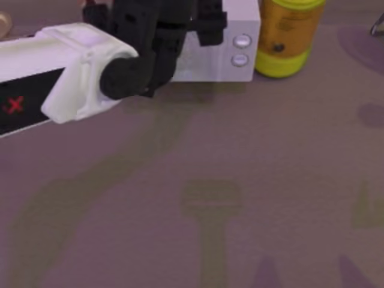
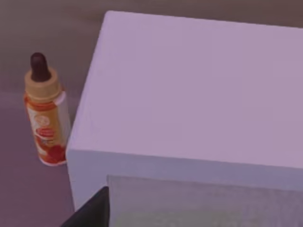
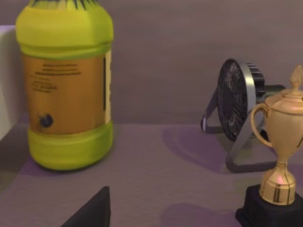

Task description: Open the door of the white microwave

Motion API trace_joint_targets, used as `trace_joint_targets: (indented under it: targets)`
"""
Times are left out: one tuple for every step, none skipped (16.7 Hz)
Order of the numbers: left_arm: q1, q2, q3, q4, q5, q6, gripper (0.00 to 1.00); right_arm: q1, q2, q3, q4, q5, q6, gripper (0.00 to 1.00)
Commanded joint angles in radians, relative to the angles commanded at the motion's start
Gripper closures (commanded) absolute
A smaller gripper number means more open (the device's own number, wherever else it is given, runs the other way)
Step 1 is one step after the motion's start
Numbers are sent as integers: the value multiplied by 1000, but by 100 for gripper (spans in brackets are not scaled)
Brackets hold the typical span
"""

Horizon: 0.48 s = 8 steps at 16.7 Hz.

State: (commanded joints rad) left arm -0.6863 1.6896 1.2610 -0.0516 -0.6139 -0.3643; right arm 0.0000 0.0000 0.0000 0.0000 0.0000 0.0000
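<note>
one microwave at the desk's far edge, white; two round knobs on its front, one above the other. one door with a grey mesh window. one yellow-green jar just beside the microwave, on the right. one small dropper bottle, orange label, dark tip, by the microwave's other side. one small fan on a wire stand. one gold trophy on a dark base. one arm in the top view, the left, white and black; one end effector on it, over the microwave. one desk.
</note>
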Motion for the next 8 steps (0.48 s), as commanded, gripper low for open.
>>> trace_joint_targets:
  targets:
    - [-30,72,51,-5,-26,-15,0,0,0,0,0,0,0,0]
    - [-57,135,96,-11,-49,-27,0,0,0,0,0,0,0,0]
    - [-80,189,135,-16,-69,-38,0,0,0,0,0,0,0,0]
    - [-100,233,167,-22,-86,-47,0,0,0,0,0,0,0,0]
    - [-115,267,192,-26,-99,-53,0,0,0,0,0,0,0,0]
    - [-126,292,209,-30,-109,-58,0,0,0,0,0,0,0,0]
    - [-133,306,219,-32,-115,-61,0,0,0,0,0,0,0,0]
    - [-135,311,222,-33,-116,-61,0,0,0,0,0,0,0,0]
